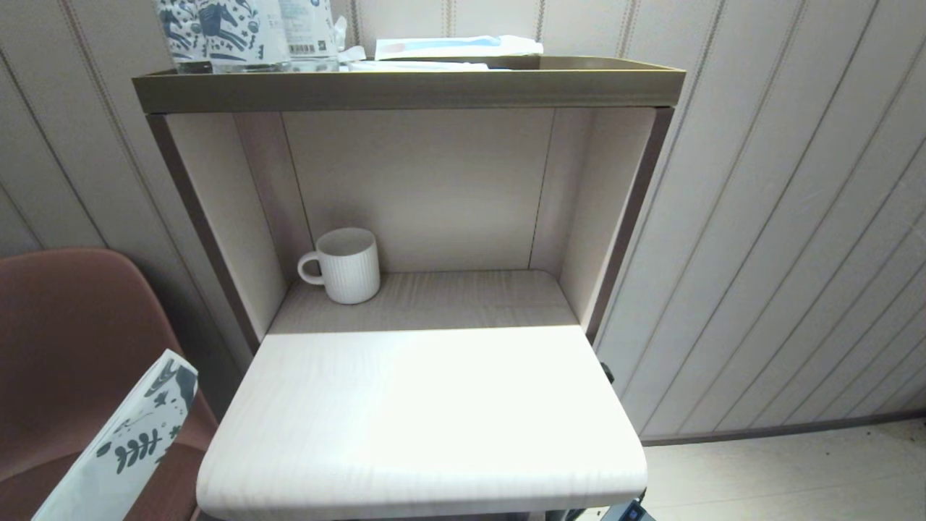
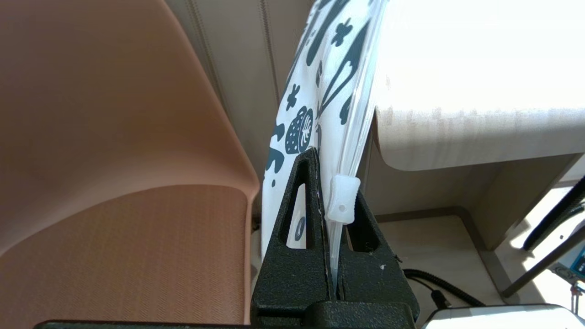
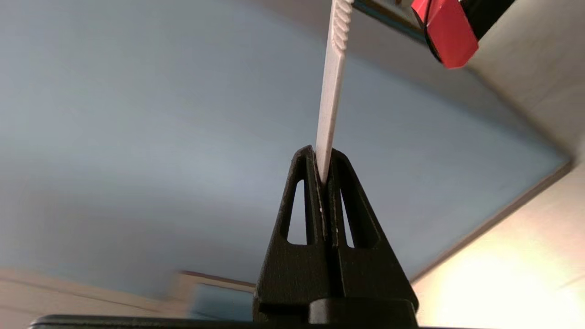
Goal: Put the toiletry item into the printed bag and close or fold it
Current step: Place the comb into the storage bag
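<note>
Your right gripper (image 3: 325,167) was clamped on the tip of a thin white toiletry stick (image 3: 332,87), your left gripper (image 2: 328,183) shut on the printed bag (image 2: 320,91) beside the zip slider (image 2: 343,200), low beside the desk (image 1: 419,412); the pinched-flat mouth risked blocking insertion.

Left gripper (image 2: 330,183) black, low beside the table, clamped on flat white leaf-printed plastic pouch (image 2: 320,91); right gripper (image 3: 323,157) black, pinching thin white ridged plastic stick (image 3: 331,91).
</note>
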`<state>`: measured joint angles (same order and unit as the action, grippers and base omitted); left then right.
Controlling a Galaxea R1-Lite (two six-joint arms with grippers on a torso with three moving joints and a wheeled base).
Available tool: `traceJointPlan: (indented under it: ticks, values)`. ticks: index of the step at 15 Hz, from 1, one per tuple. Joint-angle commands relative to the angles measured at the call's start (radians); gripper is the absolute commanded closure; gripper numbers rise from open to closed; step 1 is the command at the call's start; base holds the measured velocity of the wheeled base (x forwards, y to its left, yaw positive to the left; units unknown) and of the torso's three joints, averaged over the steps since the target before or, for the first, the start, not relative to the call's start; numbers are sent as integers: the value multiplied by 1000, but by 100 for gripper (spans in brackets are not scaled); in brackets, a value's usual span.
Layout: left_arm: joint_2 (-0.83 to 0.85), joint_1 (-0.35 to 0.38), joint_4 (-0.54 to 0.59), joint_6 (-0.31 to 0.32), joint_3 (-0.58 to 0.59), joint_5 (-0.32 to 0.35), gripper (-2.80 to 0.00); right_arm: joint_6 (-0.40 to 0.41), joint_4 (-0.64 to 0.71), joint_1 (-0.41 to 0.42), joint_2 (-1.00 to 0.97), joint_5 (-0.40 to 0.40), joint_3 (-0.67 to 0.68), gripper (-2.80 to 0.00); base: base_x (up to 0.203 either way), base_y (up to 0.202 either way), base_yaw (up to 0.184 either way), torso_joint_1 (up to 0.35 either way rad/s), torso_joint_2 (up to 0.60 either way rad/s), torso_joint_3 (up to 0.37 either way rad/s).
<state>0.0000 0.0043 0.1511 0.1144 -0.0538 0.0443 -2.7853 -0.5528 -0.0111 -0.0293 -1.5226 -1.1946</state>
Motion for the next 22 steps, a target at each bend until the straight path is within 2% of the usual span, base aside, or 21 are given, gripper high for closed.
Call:
traceJointPlan:
  ticks: [1,3,4,7,12,19,21,22]
  values:
    - [0,0,1,1,0,0,0,-15,-27,0,29,-47,-140,0,0,0,0,0,0,0]
    - [0,0,1,1,0,0,0,-15,-51,0,29,-47,-244,0,0,0,0,0,0,0]
    - [0,0,1,1,0,3,0,-15,-6,0,29,-47,-242,0,0,0,0,0,0,0]
    - [0,0,1,1,0,0,0,-15,292,0,29,-47,-232,0,0,0,0,0,0,0]
    - [0,0,1,1,0,0,0,-15,778,0,29,-47,-335,0,0,0,0,0,0,0]
    - [0,0,1,1,0,0,0,-15,838,3,29,-47,-333,0,0,0,0,0,0,0]
    - [0,0,1,1,0,0,0,-15,817,3,29,-47,-332,0,0,0,0,0,0,0]
    - [0,0,1,1,0,0,0,-15,747,3,29,-47,-328,0,0,0,0,0,0,0]
